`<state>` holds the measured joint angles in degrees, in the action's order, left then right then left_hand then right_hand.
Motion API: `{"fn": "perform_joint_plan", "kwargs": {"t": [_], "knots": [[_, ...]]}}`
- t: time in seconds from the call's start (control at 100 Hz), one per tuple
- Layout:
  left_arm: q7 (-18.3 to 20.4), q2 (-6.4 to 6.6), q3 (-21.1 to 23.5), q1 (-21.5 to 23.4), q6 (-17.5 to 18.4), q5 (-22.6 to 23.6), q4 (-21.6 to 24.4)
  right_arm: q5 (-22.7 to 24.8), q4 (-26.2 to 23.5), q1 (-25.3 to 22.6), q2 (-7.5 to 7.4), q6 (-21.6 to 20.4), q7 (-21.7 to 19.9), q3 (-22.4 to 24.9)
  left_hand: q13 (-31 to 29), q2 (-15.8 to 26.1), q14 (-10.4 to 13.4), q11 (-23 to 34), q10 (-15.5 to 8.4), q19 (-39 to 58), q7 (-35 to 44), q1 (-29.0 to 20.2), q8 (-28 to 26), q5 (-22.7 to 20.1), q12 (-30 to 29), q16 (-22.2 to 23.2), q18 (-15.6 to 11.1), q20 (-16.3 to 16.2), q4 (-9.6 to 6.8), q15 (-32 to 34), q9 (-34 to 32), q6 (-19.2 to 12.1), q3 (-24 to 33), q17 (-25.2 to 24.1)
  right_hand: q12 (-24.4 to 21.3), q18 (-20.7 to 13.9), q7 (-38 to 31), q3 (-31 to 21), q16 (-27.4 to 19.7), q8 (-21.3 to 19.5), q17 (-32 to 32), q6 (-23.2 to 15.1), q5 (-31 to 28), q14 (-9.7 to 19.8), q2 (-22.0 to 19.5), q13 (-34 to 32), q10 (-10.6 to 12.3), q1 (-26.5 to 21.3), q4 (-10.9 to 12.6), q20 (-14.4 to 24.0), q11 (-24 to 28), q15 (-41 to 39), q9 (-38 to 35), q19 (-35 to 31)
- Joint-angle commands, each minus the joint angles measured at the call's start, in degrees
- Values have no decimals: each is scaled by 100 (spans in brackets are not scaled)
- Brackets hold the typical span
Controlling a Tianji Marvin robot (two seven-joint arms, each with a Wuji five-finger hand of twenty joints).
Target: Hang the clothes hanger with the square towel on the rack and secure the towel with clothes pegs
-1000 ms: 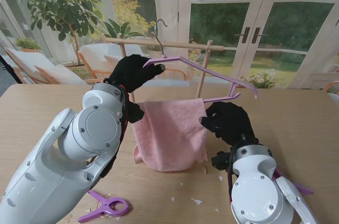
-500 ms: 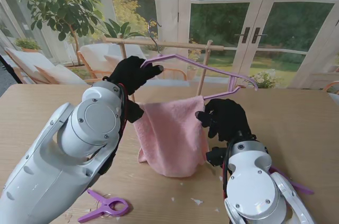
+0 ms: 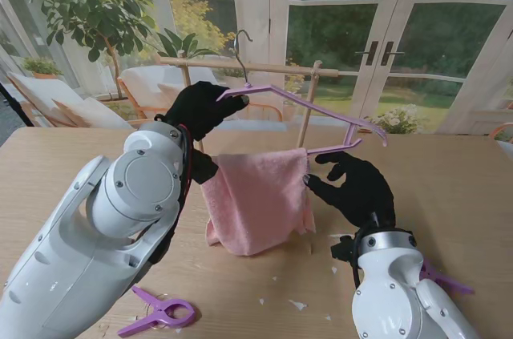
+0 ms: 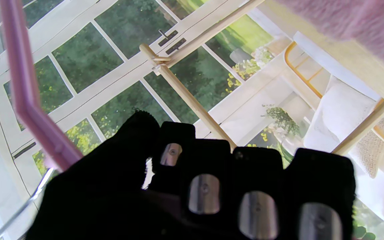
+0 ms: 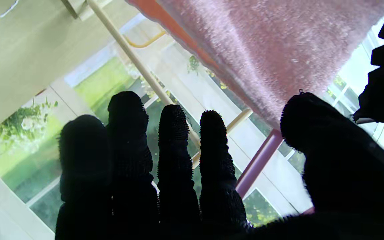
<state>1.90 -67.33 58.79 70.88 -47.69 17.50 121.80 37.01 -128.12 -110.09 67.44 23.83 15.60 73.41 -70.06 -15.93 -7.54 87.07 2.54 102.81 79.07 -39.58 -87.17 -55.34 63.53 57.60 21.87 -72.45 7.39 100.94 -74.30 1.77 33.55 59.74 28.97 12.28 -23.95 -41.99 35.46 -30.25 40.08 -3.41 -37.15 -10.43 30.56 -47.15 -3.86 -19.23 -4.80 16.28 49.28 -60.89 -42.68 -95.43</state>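
Hanger up, not hooked yet

Our left hand (image 3: 199, 108) grips the purple plastic hanger (image 3: 317, 115) w/ pink square towel (image 3: 258, 199), hook just beside the wooden rack bar (image 3: 276, 68); right hand (image 3: 358, 188) open, holding nothing.

Fluffy pink cloth towel (image 3: 258, 201), glossy plastic hanger (image 3: 309, 110), matt wooden table (image 3: 449, 187)
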Motion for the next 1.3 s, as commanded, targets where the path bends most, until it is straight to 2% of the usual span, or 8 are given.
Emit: {"fn": "perform_joint_plan", "kwargs": {"t": [0.0, 0.19, 0.31, 0.51, 0.69, 0.98, 1.16, 1.29], "knots": [[77, -28, 13, 8, 35, 0, 15, 65, 186, -133, 4, -170, 161, -25, -258, 192, 824, 145, -750, 1717, 325, -139, -279, 190, -33, -21, -286, -57, -208, 829, -244, 475, -13, 276, 61, -243, 10, -61, 59, -123, -271, -318, 143, 56, 55, 281, 164, -256, 306, 2423, -43, 87, 239, 85], [62, -42, 14, -9, 26, -42, -12, 786, 650, -205, -4, -554, 812, -138, -259, 208, 825, 146, -756, 1717, 328, -134, -279, 206, -34, -17, -280, -61, -207, 828, -244, 471, -2, 276, 65, -276, -46, -571, 73, -195, -401, -431, 127, 135, 140, 390, 236, -432, 322, 2667, -84, 202, 301, 270], [-13, -78, 25, 5, 39, -153, -22, 966, 968, -190, 37, -750, 1347, -251, -258, 195, 806, 150, -742, 1717, 333, -132, -279, 195, -34, -14, -252, -70, -205, 829, -245, 478, 2, 269, 81, -348, -112, -791, 64, -253, -427, -584, 161, 251, 151, 411, 321, -521, 321, 2697, -23, 230, 367, 359], [-102, -126, 107, 84, 179, -455, 10, 545, 1355, -136, 155, -1254, 1837, -361, -255, 181, 727, 176, -693, 1717, 343, -104, -279, 164, -25, 2, -158, -100, -210, 838, -245, 433, 16, 253, 72, -611, -183, -978, 44, -329, -535, -1171, 256, 469, 234, 519, 498, -477, 256, 2705, 47, 285, 471, 547], [-281, -162, 225, 299, 664, -677, 74, 161, 1703, 29, 262, -1528, 2140, -570, -252, -10, 634, 281, -612, 1717, 366, 68, -278, -53, 1, 61, -5, -182, -250, 843, -247, 363, 321, 232, 67, -705, -110, -1085, 46, -276, -639, -1591, 338, 581, 338, 616, 601, -487, 188, 2741, 74, 311, 563, 658], [-326, -117, 372, 561, 1382, -809, 98, -20, 2121, 349, 447, -1624, 2860, -939, -249, -363, 521, 441, -528, 1717, 375, 352, -278, -358, -47, 137, 220, -298, -300, 846, -244, 362, 961, 195, 271, -886, -138, -1163, 192, -228, -634, -1552, 525, 699, 507, 691, 685, -340, 95, 2881, 486, -12, 798, 631], [-167, -24, 371, 607, 1625, -428, 100, 107, 2272, 467, 558, -1540, 3498, -990, -249, -488, 514, 488, -528, 1717, 375, 456, -268, -481, -63, 151, 263, -321, -336, 846, -242, 321, 1153, 188, 546, -1027, -368, -1072, 321, -462, -641, -1403, 882, 795, 399, 755, 805, -327, 89, 2929, 933, -340, 1036, 546], [-130, 19, 319, 610, 1861, -109, 5, 113, 2258, 409, 602, -1557, 3722, -959, -250, -514, 529, 504, -551, 1717, 381, 500, -266, -514, -67, 155, 252, -325, -345, 846, -241, 289, 1223, 191, 626, -1043, -538, -1048, 336, -662, -629, -1405, 930, 812, 312, 743, 837, -356, 101, 2922, 1039, -417, 1039, 518]]}}
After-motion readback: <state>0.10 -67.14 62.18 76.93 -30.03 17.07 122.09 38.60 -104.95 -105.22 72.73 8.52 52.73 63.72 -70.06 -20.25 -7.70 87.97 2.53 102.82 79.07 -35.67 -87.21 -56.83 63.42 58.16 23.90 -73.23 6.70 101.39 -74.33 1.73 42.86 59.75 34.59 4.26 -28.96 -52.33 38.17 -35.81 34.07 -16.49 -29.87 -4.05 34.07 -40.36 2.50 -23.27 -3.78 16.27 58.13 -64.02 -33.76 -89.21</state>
